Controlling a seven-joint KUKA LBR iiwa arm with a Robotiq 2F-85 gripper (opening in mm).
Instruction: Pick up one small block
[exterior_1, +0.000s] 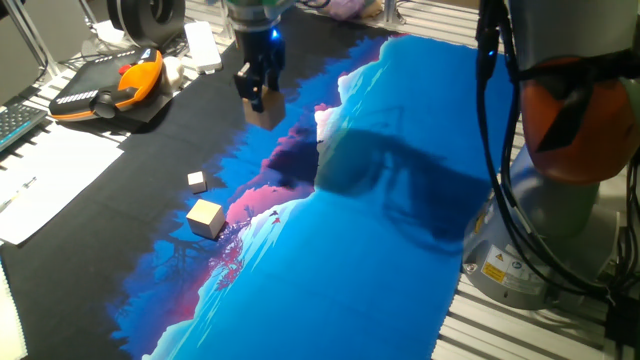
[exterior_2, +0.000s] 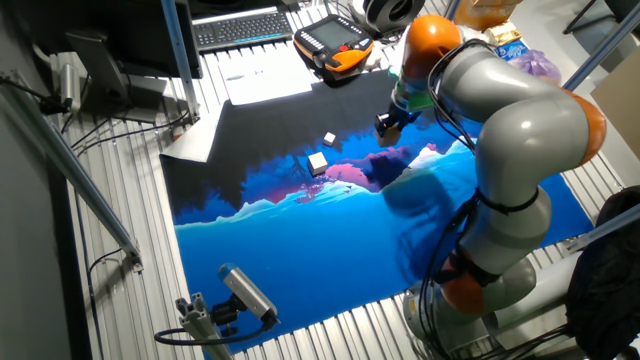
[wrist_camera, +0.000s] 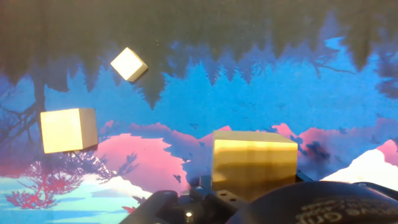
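My gripper (exterior_1: 262, 98) is shut on a light-tan wooden small block (exterior_1: 265, 112) and holds it above the blue and pink part of the mat. In the hand view this block (wrist_camera: 254, 163) sits close in front of the camera, between the fingers. In the other fixed view the gripper (exterior_2: 388, 124) hangs over the mat's blue and pink part. A second, near-identical block (exterior_1: 205, 217) (wrist_camera: 67, 129) (exterior_2: 318, 161) lies on the mat to the left. A much tinier pale cube (exterior_1: 197, 181) (wrist_camera: 129, 63) (exterior_2: 329, 139) lies just beyond it.
A blue, pink and black patterned mat (exterior_1: 380, 250) covers the table. An orange and black pendant (exterior_1: 110, 88) and papers (exterior_1: 50, 180) lie at the left. The arm's base (exterior_1: 560, 200) and its cables stand at the right. A keyboard (exterior_2: 240, 28) lies behind.
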